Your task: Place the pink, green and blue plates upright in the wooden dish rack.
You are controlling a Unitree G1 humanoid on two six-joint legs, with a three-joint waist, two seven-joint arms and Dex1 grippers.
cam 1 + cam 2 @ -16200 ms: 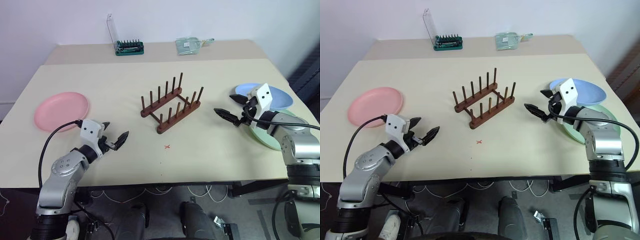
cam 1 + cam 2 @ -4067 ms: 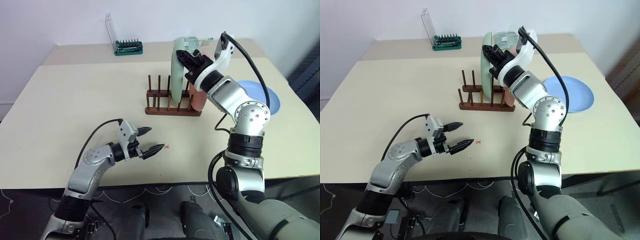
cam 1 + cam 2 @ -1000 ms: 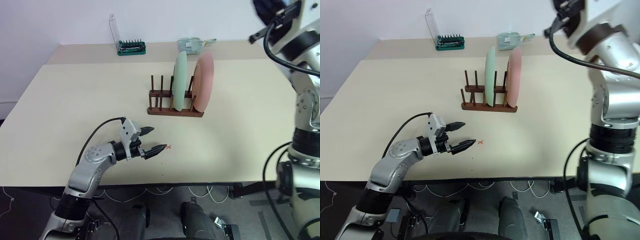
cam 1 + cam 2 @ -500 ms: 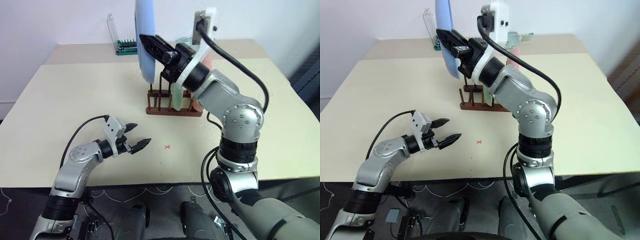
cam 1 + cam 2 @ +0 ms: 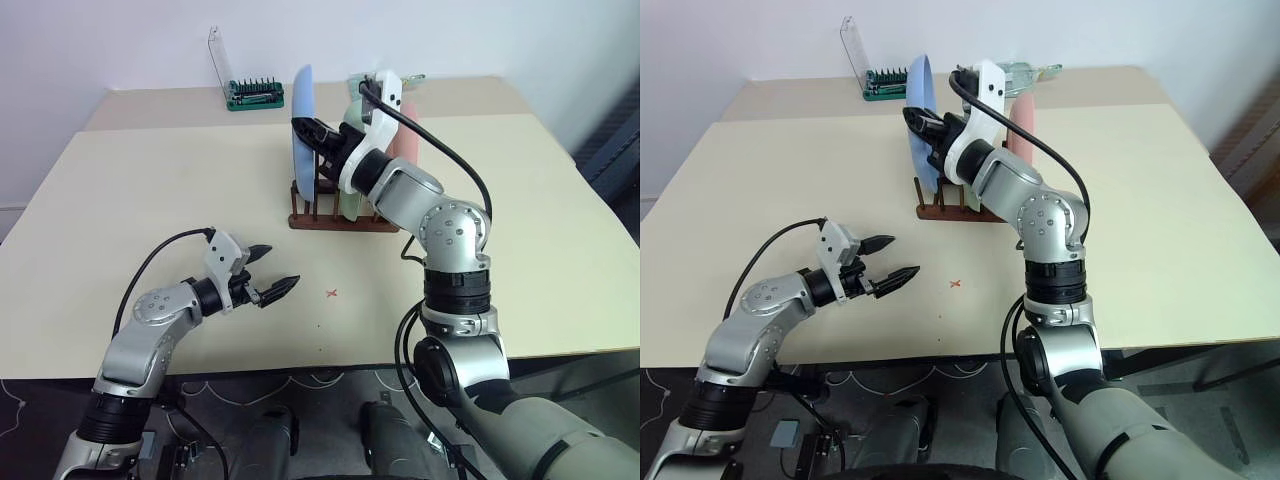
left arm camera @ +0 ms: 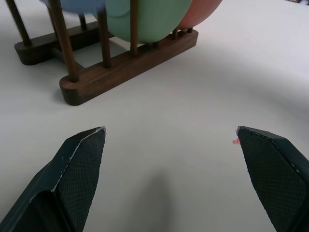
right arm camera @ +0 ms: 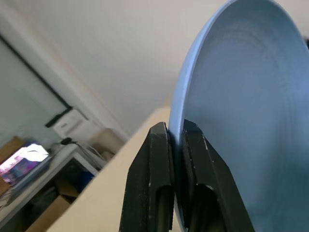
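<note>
While no readable writing is showing anywhere, the wooden dish rack (image 5: 342, 216) is holding the green plate (image 5: 350, 195) and the pink plate (image 5: 404, 150) upright between its pegs near the table's (image 5: 150, 190) middle. The right gripper (image 5: 313, 135) is pinching the rim of the blue plate (image 5: 301, 130), holding it on edge over the rack's free end, beside the green one. The left gripper (image 5: 272, 271) is hovering low over the tabletop nearer the front edge, fingers spread wide and holding nothing. A green tray of tool bits (image 5: 253, 94) is sitting at the far edge.
</note>
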